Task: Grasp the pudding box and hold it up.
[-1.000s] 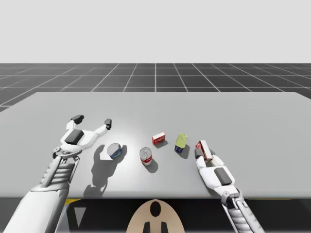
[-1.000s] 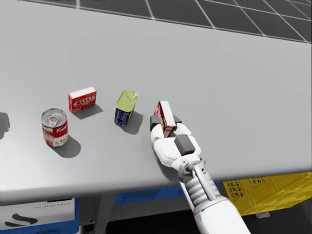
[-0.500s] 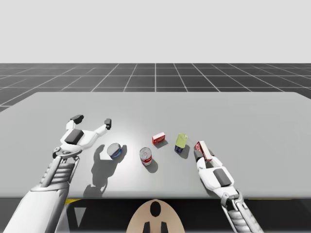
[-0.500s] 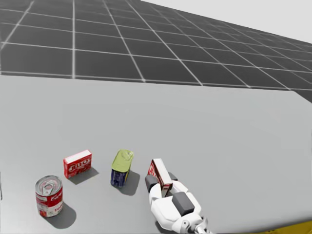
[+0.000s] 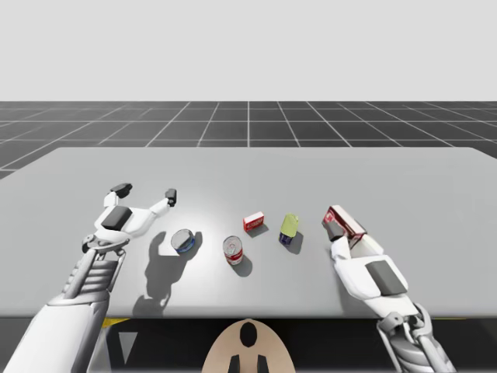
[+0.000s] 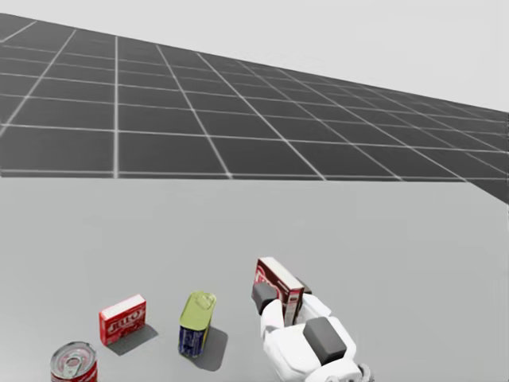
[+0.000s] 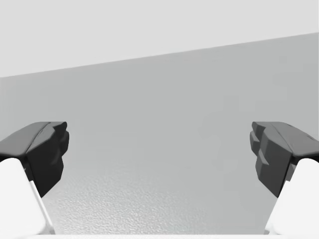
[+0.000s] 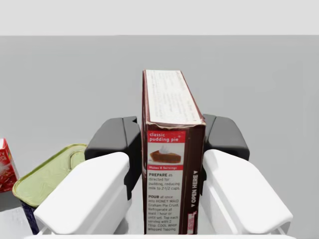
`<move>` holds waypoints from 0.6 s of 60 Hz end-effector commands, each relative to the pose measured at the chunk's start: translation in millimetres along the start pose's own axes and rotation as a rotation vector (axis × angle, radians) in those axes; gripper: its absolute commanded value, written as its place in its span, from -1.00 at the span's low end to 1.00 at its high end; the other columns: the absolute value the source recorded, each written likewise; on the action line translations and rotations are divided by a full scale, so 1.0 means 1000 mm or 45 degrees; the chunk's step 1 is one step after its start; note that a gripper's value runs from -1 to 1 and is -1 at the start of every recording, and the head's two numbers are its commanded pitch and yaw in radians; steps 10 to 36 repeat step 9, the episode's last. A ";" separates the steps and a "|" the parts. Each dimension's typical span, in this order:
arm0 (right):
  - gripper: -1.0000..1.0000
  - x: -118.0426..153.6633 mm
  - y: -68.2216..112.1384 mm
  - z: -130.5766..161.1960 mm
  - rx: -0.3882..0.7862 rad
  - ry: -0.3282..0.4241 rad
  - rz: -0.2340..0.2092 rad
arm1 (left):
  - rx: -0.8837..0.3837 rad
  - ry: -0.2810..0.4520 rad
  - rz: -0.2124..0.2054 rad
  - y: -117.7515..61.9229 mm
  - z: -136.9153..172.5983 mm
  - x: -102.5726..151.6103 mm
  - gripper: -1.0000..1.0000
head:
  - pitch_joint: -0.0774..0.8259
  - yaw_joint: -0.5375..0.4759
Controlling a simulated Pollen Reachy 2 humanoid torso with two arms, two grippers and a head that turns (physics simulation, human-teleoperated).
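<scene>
1. Step in hand: the lift. The right gripper (image 5: 348, 238) clamps the pudding box (image 8: 173, 164), with one finger pressed on each broad face. The jaws are narrow, set by the thickness of the box.
2. Location: the box stands on edge between the fingers, at 3 o'clock from the green-lidded tin (image 5: 289, 228), over the right half of the table (image 5: 248, 171).
3. The left gripper (image 5: 147, 192) is spread wide and holds nothing. It hovers at 10 o'clock from the blue can (image 5: 182, 241).
4. Judgement: the box appears higher than the tin, so the lift looks begun but short.
5. Next move: raise the box straight up with constant grip pressure and no tilt. Avoid drift toward the tin at 9 o'clock.
</scene>
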 end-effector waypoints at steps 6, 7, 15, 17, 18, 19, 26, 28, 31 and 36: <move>1.00 0.096 0.003 -0.006 0.016 -0.299 0.078 | 0.003 0.002 0.000 0.001 -0.001 0.000 -1.00 | -0.12 -0.67; 1.00 0.103 0.003 -0.006 0.017 -0.320 0.085 | 0.004 0.003 0.000 0.001 -0.001 0.000 -1.00 | -0.12 -0.67; 1.00 0.113 0.004 -0.005 0.020 -0.349 0.094 | 0.005 0.003 0.000 0.001 -0.001 0.000 -1.00 | -0.12 -0.67; 1.00 0.113 0.004 -0.005 0.020 -0.349 0.094 | 0.005 0.003 0.000 0.001 -0.001 0.000 -1.00 | -0.12 -0.67; 1.00 0.113 0.004 -0.005 0.020 -0.349 0.094 | 0.005 0.003 0.000 0.001 -0.001 0.000 -1.00 | -0.12 -0.67; 1.00 0.113 0.004 -0.005 0.020 -0.349 0.094 | 0.005 0.003 0.000 0.001 -0.001 0.000 -1.00 | -0.12 -0.67; 1.00 0.113 0.004 -0.005 0.020 -0.349 0.094 | 0.005 0.003 0.000 0.001 -0.001 0.000 -1.00 | -0.12 -0.67; 1.00 0.113 0.004 -0.005 0.020 -0.349 0.094 | 0.005 0.003 0.000 0.001 -0.001 0.000 -1.00 | -0.12 -0.67; 1.00 0.113 0.004 -0.005 0.020 -0.349 0.094 | 0.005 0.003 0.000 0.001 -0.001 0.000 -1.00 | -0.12 -0.67; 1.00 0.113 0.004 -0.005 0.020 -0.349 0.094 | 0.005 0.003 0.000 0.001 -0.001 0.000 -1.00 | -0.12 -0.67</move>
